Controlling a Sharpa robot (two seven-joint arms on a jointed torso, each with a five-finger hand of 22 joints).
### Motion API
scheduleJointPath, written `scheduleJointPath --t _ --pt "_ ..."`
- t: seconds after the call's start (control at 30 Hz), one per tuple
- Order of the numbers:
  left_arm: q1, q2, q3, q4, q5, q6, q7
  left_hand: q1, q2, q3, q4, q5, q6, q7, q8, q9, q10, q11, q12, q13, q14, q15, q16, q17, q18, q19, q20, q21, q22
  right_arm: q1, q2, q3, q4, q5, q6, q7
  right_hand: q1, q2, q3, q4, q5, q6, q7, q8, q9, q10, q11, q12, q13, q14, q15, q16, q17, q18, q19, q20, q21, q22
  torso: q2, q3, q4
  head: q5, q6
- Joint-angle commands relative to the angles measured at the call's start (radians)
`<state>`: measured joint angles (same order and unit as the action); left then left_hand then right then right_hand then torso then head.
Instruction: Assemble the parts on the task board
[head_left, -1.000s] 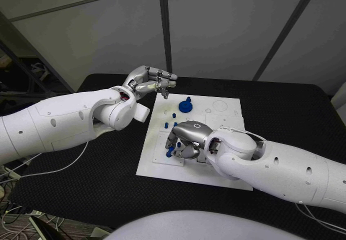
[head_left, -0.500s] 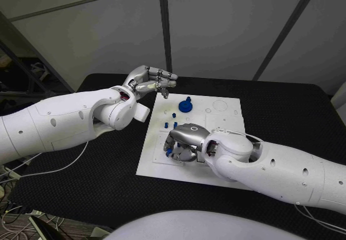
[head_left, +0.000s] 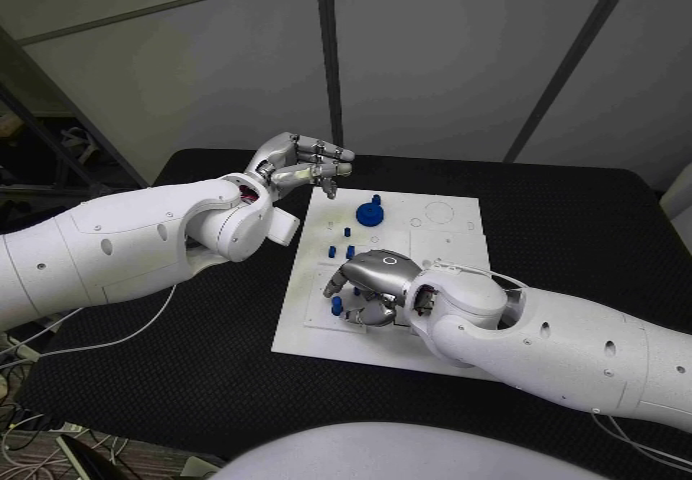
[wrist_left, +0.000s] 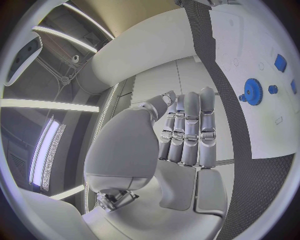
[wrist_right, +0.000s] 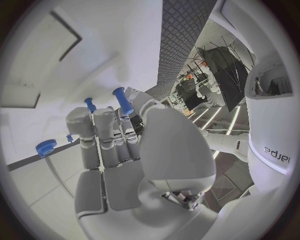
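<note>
The white task board (head_left: 440, 245) lies in the middle of the black table. A blue gear (head_left: 371, 212) stands at its far side, with small blue pegs (head_left: 348, 236) just nearer. My right hand (head_left: 369, 284) hovers low over the board's left middle, fingers curled. In the right wrist view it holds nothing, and two blue pegs show just beyond the fingertips. My left hand (head_left: 300, 160) is raised beyond the board's far left corner, fingers curled in on nothing. The left wrist view shows the gear (wrist_left: 252, 90) on the board (wrist_left: 250, 45).
The board carries round outlines (head_left: 438, 212) and shallow recesses at its far right. Black table (head_left: 577, 220) surrounds it on all sides. A white cable (head_left: 101, 340) hangs below my left arm at the table's left edge.
My right hand has shifted slightly toward the board's left edge. The left hand has not moved.
</note>
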<state>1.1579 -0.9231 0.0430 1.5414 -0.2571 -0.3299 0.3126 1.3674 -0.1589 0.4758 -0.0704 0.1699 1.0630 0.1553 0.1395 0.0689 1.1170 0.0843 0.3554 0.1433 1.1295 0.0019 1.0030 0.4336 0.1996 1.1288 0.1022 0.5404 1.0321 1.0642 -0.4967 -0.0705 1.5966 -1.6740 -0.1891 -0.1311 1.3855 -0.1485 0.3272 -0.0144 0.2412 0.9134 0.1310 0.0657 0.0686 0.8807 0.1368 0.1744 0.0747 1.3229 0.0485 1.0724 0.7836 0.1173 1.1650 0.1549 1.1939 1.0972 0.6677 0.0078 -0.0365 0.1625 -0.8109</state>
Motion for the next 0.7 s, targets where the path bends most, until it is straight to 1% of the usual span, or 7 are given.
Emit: scheduleJointPath --t 0.03,0.23,0.37,0.5,0.57,0.6,0.7 --pt "0.001 0.001 0.001 0.001 0.003 0.01 0.009 -0.001 0.008 -0.005 0.001 0.001 -0.007 0.001 0.007 -0.001 -0.005 0.0 0.004 0.001 -0.004 0.007 -0.003 -0.002 -0.018 -0.003 0.003 -0.004 -0.001 0.001 -0.004 0.0 0.005 -0.006 -0.093 0.029 0.01 0.001 -0.029 0.001 0.005 -0.032 -0.014 0.0 0.0 -0.031 0.004 0.03 0.004 -0.019 0.004 -0.004 -0.022 0.009 -0.016 0.004 -0.015 -0.014 0.0 0.0002 -0.0001 0.0 0.0" --pt "0.001 -0.001 0.001 0.001 0.003 0.011 0.008 -0.001 0.008 -0.006 0.001 0.001 -0.009 0.002 0.007 -0.001 -0.007 0.0 0.006 0.002 -0.005 0.007 -0.003 -0.002 -0.018 -0.004 0.004 -0.004 -0.001 0.001 -0.019 0.0 0.016 0.01 -0.164 0.061 0.022 0.009 -0.088 0.01 0.005 -0.093 -0.034 -0.003 0.0 -0.076 0.006 0.103 0.013 -0.034 0.008 0.006 -0.046 0.011 -0.023 0.008 -0.024 -0.022 0.0 0.0003 0.0001 -0.001 0.002" --pt "0.001 -0.002 0.001 0.001 0.003 0.012 0.009 -0.001 0.008 -0.006 0.001 0.001 -0.009 0.002 0.007 -0.001 -0.007 0.0 0.006 0.002 -0.005 0.007 -0.003 -0.002 -0.018 -0.004 0.004 -0.004 -0.001 0.001 -0.051 0.001 0.04 0.027 -0.194 0.074 0.029 0.018 -0.104 0.013 0.008 -0.095 -0.031 -0.001 0.002 -0.074 0.002 0.14 0.018 -0.031 0.004 0.013 -0.05 0.01 -0.016 0.006 -0.019 -0.017 -0.001 -0.0002 -0.0003 -0.007 0.006" --pt "0.001 -0.007 0.001 0.002 0.003 0.013 0.009 -0.001 0.009 -0.006 0.001 0.001 -0.009 0.002 0.007 -0.001 -0.007 0.0 0.006 0.002 -0.005 0.007 -0.003 -0.002 -0.018 -0.004 0.004 -0.004 -0.001 0.003 -0.131 0.002 0.091 0.103 -0.222 0.07 0.015 0.043 -0.105 0.034 0.028 0.011 0.032 0.04 0.023 0.032 -0.026 0.214 0.027 0.004 -0.016 0.051 -0.016 -0.002 0.037 -0.01 0.027 0.038 -0.003 -0.0014 -0.0039 -0.011 0.015" --pt "0.001 -0.008 0.001 0.002 0.003 0.014 0.01 -0.001 0.009 -0.006 0.001 0.001 -0.009 0.002 0.008 -0.001 -0.008 0.0 0.007 0.002 -0.005 0.007 -0.003 -0.002 -0.018 -0.004 0.004 -0.004 -0.001 0.005 -0.16 0.002 0.107 0.137 -0.224 0.064 0.007 0.044 -0.102 0.043 0.03 0.036 0.029 0.048 0.027 0.077 -0.034 0.227 0.026 0.019 -0.024 0.065 0.0 -0.008 0.058 -0.016 0.046 0.059 -0.004 -0.0014 -0.0057 -0.015 0.018" --pt "0.001 -0.008 0.0 0.001 0.003 0.015 0.012 -0.001 0.009 -0.006 0.001 0.001 -0.009 0.002 0.008 -0.001 -0.008 0.0 0.007 0.002 -0.005 0.007 -0.003 -0.002 -0.018 -0.004 0.004 -0.004 -0.001 0.008 -0.191 0.003 0.123 0.18 -0.228 0.056 -0.007 0.05 -0.099 0.06 0.026 0.071 0.027 0.061 0.032 0.153 -0.047 0.248 0.031 0.042 -0.034 0.088 0.03 -0.017 0.092 -0.024 0.077 0.095 -0.005 -0.0011 -0.0075 -0.019 0.021" --pt "0.001 -0.009 0.0 0.001 0.003 0.018 0.014 -0.002 0.008 -0.007 0.001 0.001 -0.009 0.001 0.008 -0.001 -0.008 0.0 0.007 0.002 -0.006 0.007 -0.003 -0.002 -0.018 -0.004 0.004 -0.005 -0.002 0.014 -0.268 0.007 0.157 0.283 -0.231 0.029 -0.028 0.044 -0.101 0.084 0.027 0.123 0.013 0.081 0.04 0.268 -0.074 0.276 0.046 0.102 -0.057 0.156 0.139 -0.038 0.171 -0.045 0.149 0.181 -0.008 -0.0012 -0.0119 -0.03 0.025"
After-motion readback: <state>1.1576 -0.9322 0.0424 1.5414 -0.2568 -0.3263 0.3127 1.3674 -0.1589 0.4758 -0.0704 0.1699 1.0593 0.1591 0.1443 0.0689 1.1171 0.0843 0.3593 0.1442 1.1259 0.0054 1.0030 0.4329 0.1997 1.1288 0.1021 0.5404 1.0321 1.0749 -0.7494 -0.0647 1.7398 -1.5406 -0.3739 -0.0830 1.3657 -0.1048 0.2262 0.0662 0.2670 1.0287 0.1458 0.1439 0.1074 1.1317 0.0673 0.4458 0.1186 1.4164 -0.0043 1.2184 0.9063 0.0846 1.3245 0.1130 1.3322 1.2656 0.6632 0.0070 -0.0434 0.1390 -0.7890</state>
